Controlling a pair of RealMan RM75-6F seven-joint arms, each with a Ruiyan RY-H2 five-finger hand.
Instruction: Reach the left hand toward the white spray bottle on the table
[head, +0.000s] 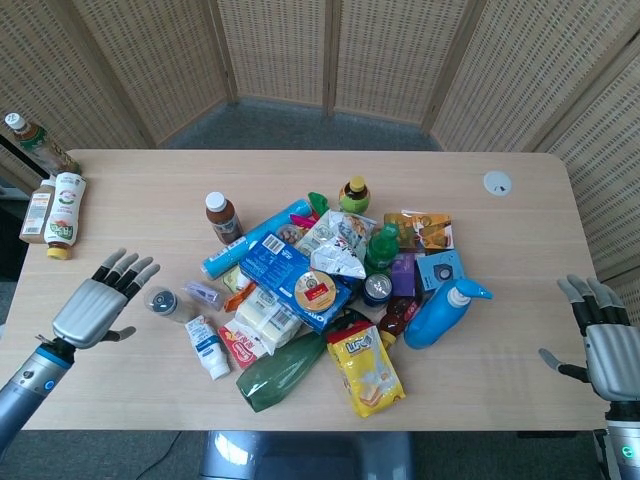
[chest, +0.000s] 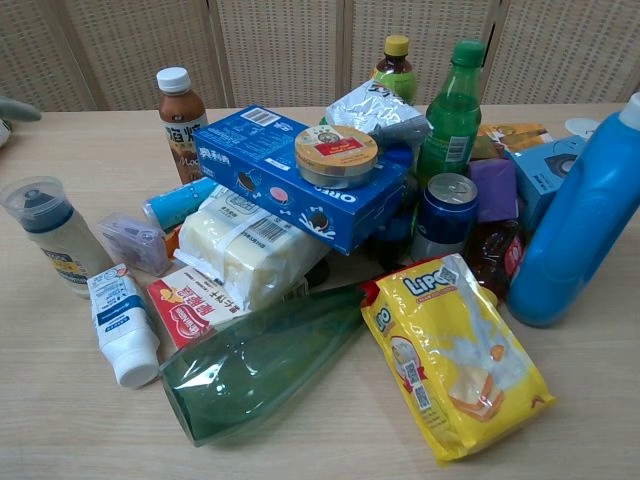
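Note:
The white spray bottle (head: 165, 303), with a clear cap over a dark nozzle, stands upright at the left edge of the pile; in the chest view the spray bottle (chest: 50, 232) is at the far left. My left hand (head: 100, 305) hovers just to its left, fingers spread and empty, the fingertips (head: 135, 268) a short gap from the bottle. Only a grey fingertip (chest: 17, 108) of that hand shows at the chest view's left edge. My right hand (head: 605, 345) stays open at the table's right edge, holding nothing.
Right of the spray bottle lie a white tube (head: 208, 347), a small purple packet (head: 204, 293) and a brown drink bottle (head: 222, 217). A blue Oreo box (head: 290, 277), a green bottle (head: 283, 373), a yellow Lipo bag (head: 368, 368) and a blue detergent bottle (head: 443, 312) fill the middle. Bottles (head: 60, 210) lie far left.

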